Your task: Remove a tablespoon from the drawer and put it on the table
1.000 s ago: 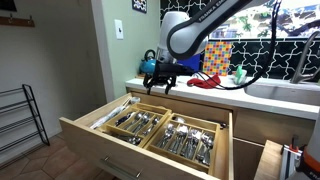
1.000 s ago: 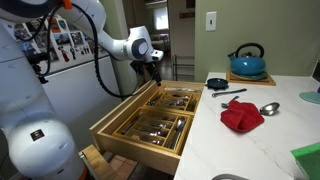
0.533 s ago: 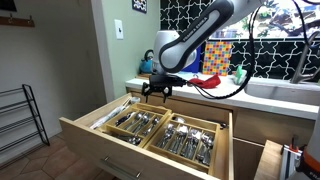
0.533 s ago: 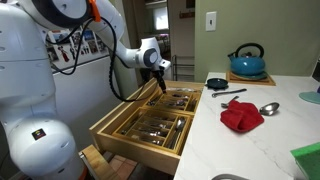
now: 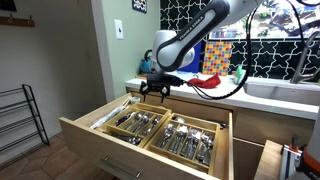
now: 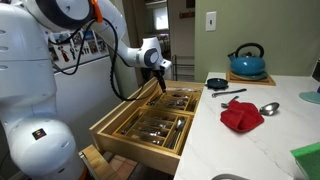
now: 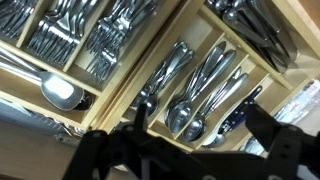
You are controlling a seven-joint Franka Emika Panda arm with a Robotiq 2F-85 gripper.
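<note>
- The drawer [image 5: 118,152] is standing pulled far out below the counter [image 5: 285,100], showing wooden divider trays packed with silver cutlery.
- The hand [image 5: 156,93] is hovering above the drawer's back end, pointing down and touching nothing.
- In the wrist view its dark fingers [image 7: 275,150] are spreading wide apart, gripping nothing.
- Spoons [image 7: 205,95] are lying in a narrow compartment of the drawer, showing between the spread fingers.
- Forks [image 7: 85,40] are filling other compartments of the drawer, away from the hand.
- A red cloth [image 6: 241,116] is lying on the counter, off to the drawer's side.
- A large spoon [image 6: 268,108] is resting just beside the cloth, on the side facing away from the drawer.
- A blue kettle [image 6: 248,60] is sitting at the counter's back, well apart from the drawer.
</note>
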